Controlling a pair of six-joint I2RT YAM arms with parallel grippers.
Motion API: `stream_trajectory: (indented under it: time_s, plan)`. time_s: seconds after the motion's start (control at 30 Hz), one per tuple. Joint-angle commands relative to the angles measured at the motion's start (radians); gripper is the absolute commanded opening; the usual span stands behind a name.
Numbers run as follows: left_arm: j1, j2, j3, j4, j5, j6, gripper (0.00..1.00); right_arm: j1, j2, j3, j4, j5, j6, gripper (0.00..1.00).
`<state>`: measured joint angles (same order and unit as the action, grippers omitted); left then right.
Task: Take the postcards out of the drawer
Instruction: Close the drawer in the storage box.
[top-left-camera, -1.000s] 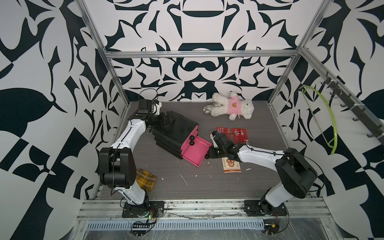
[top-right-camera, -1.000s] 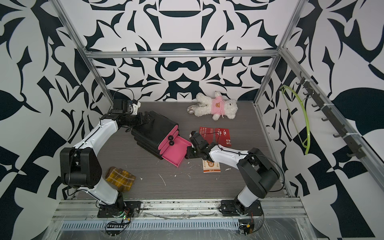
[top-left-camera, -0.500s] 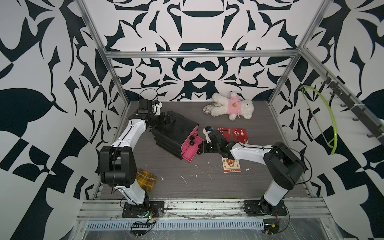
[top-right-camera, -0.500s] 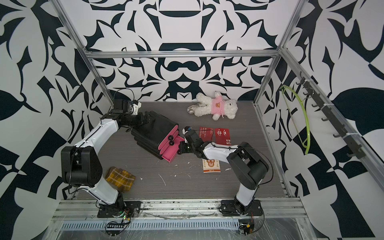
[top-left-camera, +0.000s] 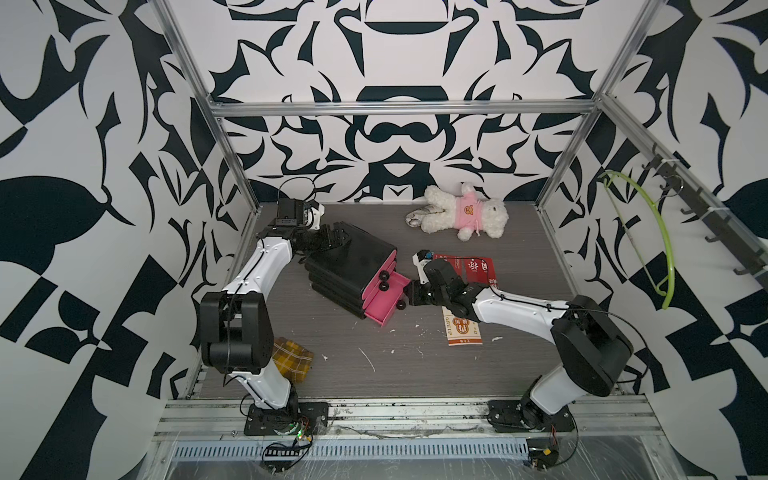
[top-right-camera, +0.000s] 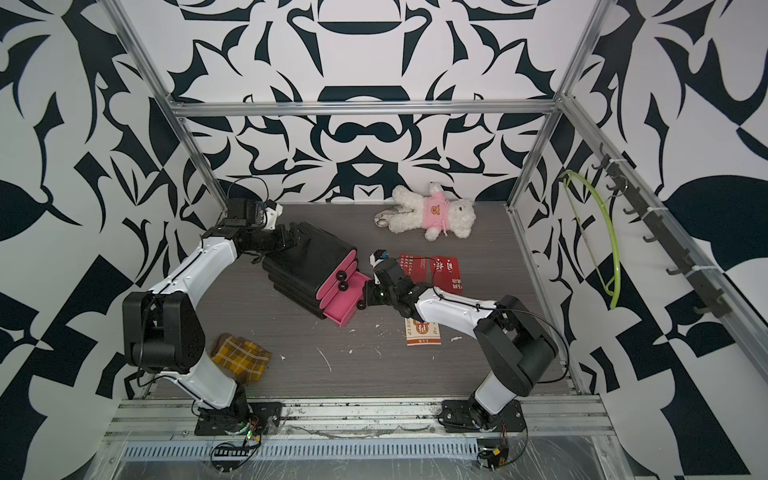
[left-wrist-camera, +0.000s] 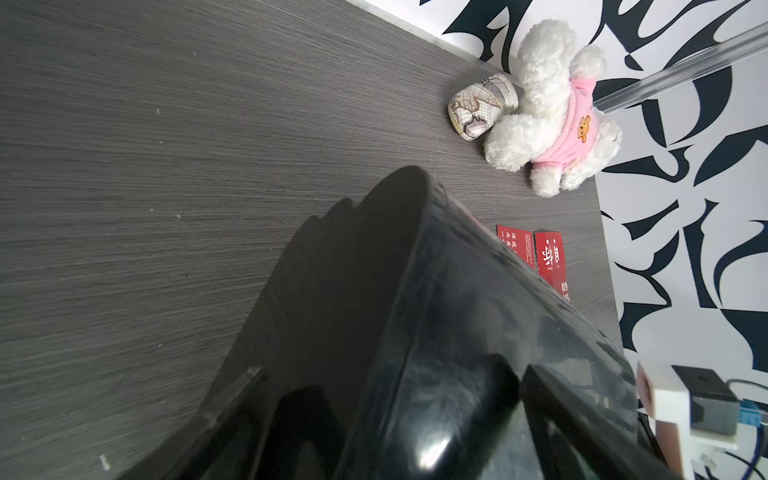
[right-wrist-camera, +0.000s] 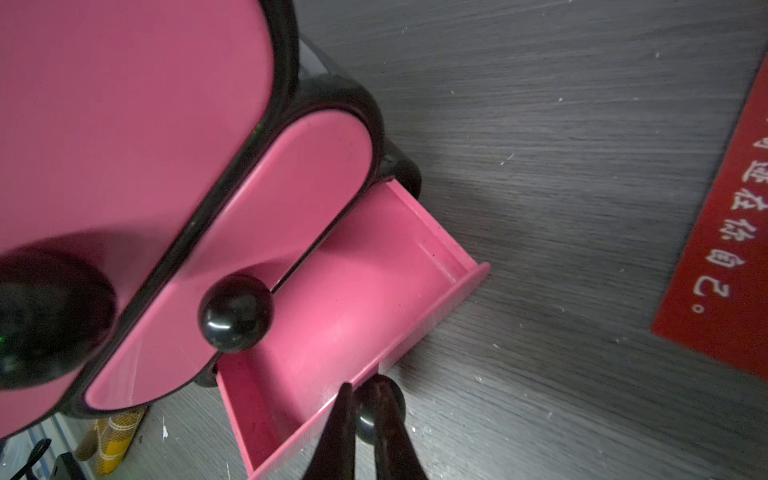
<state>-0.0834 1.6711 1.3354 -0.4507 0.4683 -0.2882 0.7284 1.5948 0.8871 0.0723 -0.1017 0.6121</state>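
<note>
**Emptied drawer slid partway back**

The black cabinet (top-left-camera: 353, 257) is straddled at its rear edge by the left gripper (top-left-camera: 334, 241), jaws spread wide. Its pink bottom drawer (right-wrist-camera: 353, 291) is less far out than a second ago and is shown empty. Its knob (right-wrist-camera: 366, 417) is now just clear of the right gripper's nearly closed fingers.

All three postcards are found on the table (top-left-camera: 415, 382). The red postcards (top-left-camera: 480, 270) lie side by side, and the cream postcard (top-left-camera: 461, 332) is partly under the right arm. The removal is judged complete.

Black-and-white patterned walls (top-left-camera: 395, 137) are set around the grey woodgrain surface, which is littered with white flecks (top-left-camera: 367, 360).
</note>
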Motion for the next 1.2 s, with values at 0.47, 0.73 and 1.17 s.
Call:
stream_trajectory:
  time_s: [0.47, 0.73, 1.17]
  plan:
    - [-0.001, 0.041, 0.027, -0.048, 0.067, -0.012, 0.97, 0.005, 0.207, 0.079, 0.239, -0.069, -0.014, 0.1]
    - [-0.004, 0.053, 0.034, -0.046, 0.108, -0.028, 0.94, 0.006, 0.312, 0.119, 0.385, -0.107, 0.03, 0.09]
    - [-0.003, 0.031, 0.027, -0.031, 0.11, -0.039, 0.95, 0.008, 0.347, 0.084, 0.567, -0.135, 0.06, 0.08]
